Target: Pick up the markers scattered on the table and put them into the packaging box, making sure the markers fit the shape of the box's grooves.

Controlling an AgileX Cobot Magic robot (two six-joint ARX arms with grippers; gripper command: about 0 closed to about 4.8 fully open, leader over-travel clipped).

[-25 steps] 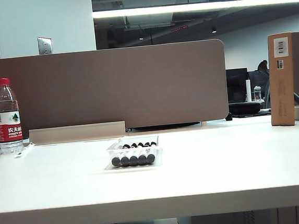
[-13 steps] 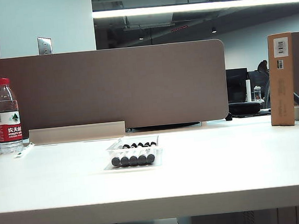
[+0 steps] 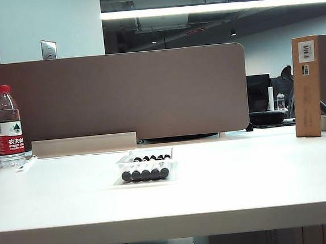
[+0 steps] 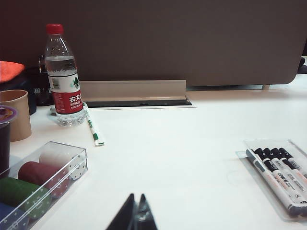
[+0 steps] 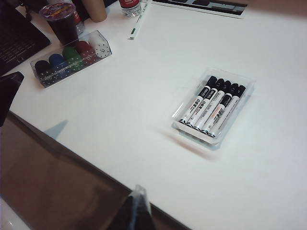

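Observation:
Several markers (image 3: pixel 145 170) with black caps and white printed barrels lie side by side in the grooves of the clear packaging box (image 3: pixel 123 157) at the middle of the table. The same markers (image 5: pixel 211 108) and box (image 5: pixel 184 103) show in the right wrist view, and the markers (image 4: pixel 280 175) and box (image 4: pixel 252 143) in the left wrist view. My left gripper (image 4: pixel 136 196) is shut and empty, well above the table, short of the box and to its left. My right gripper (image 5: pixel 138 189) is shut and empty, high over the table's near edge, well apart from the box. Neither arm appears in the exterior view.
A water bottle (image 3: pixel 7 126) stands at the back left with a white-green pen (image 4: pixel 92 125) beside it. A clear case of coloured balls (image 4: pixel 38 178) and a paper cup (image 4: pixel 16 114) sit at the left. A tall brown cardboard box (image 3: pixel 306 85) stands at the back right.

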